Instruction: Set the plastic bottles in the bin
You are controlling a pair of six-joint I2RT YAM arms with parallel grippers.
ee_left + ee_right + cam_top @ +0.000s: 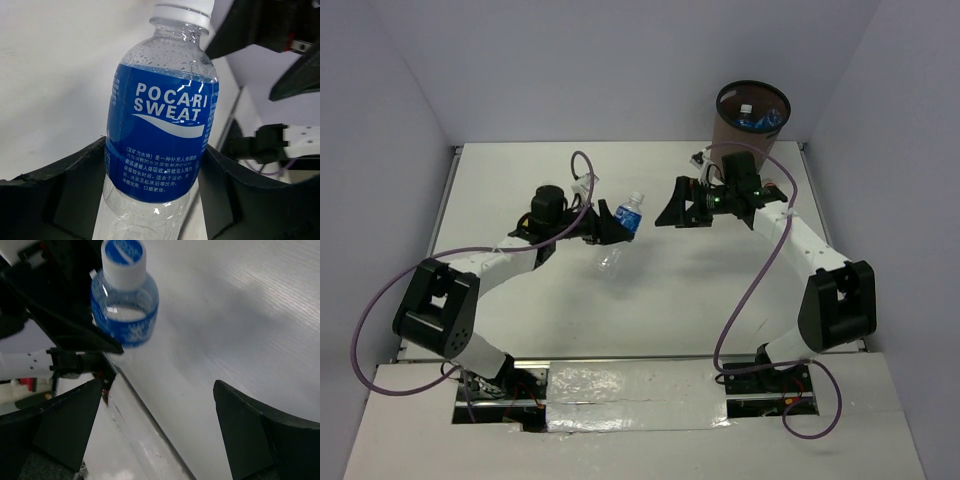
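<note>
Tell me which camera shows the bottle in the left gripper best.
The left wrist view: the bottle fills the frame, blue Pocari Sweat label readable, clamped by the left gripper. The top view shows it small, from above. The right wrist view shows it from the cap end, slightly blurred.

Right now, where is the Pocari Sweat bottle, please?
Top view, left of centre: the Pocari Sweat bottle is held by the left gripper, facing the right gripper.

Clear Pocari Sweat bottle (631,213), blue label, white cap, gripped roughly upright in left claw (619,224). Tall brown tapered bin (722,128) with dark rim, upright at far right, holding blue-labelled bottles (760,121), one white cap showing.
</note>
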